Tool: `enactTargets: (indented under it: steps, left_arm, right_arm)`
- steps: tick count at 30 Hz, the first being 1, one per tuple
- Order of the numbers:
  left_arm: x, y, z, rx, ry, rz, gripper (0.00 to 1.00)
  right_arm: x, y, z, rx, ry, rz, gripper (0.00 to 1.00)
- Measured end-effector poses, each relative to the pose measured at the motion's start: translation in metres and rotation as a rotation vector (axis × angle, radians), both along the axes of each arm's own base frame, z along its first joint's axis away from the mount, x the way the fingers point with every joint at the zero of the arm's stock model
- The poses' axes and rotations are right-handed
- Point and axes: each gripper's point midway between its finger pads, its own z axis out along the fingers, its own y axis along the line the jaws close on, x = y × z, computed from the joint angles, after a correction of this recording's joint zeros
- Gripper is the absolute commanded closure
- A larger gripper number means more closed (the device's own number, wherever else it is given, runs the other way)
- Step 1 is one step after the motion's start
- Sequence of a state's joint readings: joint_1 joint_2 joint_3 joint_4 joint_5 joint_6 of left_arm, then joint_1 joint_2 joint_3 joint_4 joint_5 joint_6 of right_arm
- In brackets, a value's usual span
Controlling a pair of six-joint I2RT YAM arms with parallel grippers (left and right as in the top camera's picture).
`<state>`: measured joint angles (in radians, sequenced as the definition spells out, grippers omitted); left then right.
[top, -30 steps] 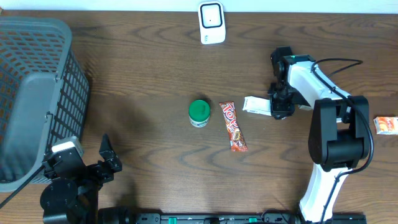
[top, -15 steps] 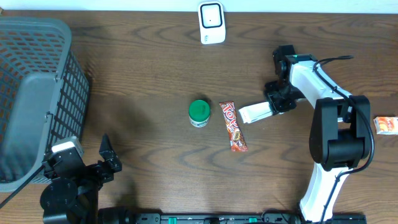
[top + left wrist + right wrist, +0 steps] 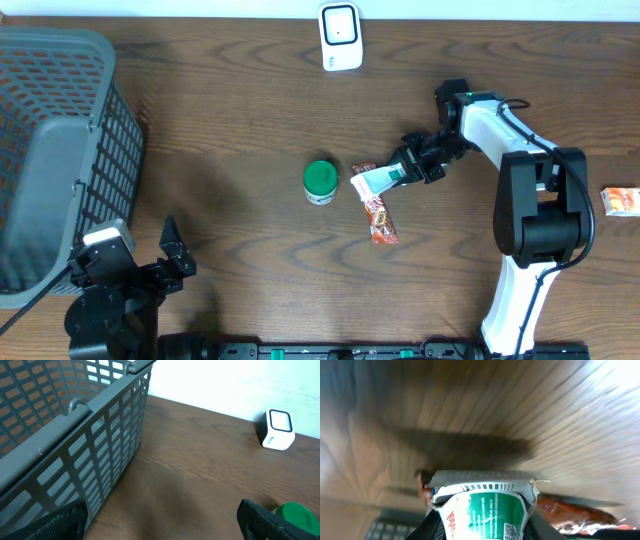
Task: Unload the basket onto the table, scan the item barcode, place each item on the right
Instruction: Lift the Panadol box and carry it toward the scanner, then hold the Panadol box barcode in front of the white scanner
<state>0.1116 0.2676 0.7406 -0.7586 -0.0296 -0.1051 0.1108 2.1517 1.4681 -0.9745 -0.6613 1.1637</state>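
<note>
One white-green packet (image 3: 375,181) | clamped in right gripper (image 3: 408,169), jutting over candy bar (image 3: 381,218) | left gripper (image 3: 160,527) jaws apart

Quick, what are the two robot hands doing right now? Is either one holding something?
Left gripper: open, holding nothing.
Right gripper: closed on the white and green tube.
</note>
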Motion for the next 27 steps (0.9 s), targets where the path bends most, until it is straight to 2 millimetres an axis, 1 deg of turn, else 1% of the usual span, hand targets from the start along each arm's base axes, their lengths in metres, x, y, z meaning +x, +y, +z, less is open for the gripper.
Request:
enactTargets:
  steps: [6,8,11,14,16,18,20,22,24,27]
  left_arm:
    - [0.000,0.000,0.000,0.000,0.000,0.000,0.04]
    - [0.000,0.000,0.000,0.000,0.000,0.000,0.04]
    - [0.000,0.000,0.000,0.000,0.000,0.000,0.04]
    - [0.000,0.000,0.000,0.000,0.000,0.000,0.04]
    - [0.000,0.000,0.000,0.000,0.000,0.000,0.04]
    - [0.000,0.000,0.000,0.000,0.000,0.000,0.04]
    - [0.000,0.000,0.000,0.000,0.000,0.000,0.04]
    - [0.000,0.000,0.000,0.000,0.000,0.000,0.04]
    - [0.000,0.000,0.000,0.000,0.000,0.000,0.04]
    - [0.000,0.000,0.000,0.000,0.000,0.000,0.04]
  right_arm:
    - [0.002,0.007,0.005,0.054,-0.022,0.015,0.78]
    - [0.005,0.008,0.006,0.059,-0.035,0.017,0.78]
    - [0.016,0.009,0.009,0.060,-0.087,0.025,0.77]
    - [0.033,0.012,0.015,0.041,-0.171,0.045,0.76]
    - [0.049,0.016,0.021,0.015,-0.260,0.065,0.76]
    - [0.068,0.025,0.030,-0.005,-0.367,0.088,0.76]
    - [0.095,0.037,0.042,-0.019,-0.516,0.103,0.77]
    - [0.114,0.049,0.053,-0.027,-0.626,0.114,0.76]
    - [0.138,0.062,0.067,-0.049,-0.772,0.114,0.76]
    - [0.164,0.075,0.086,-0.089,-0.933,0.096,0.75]
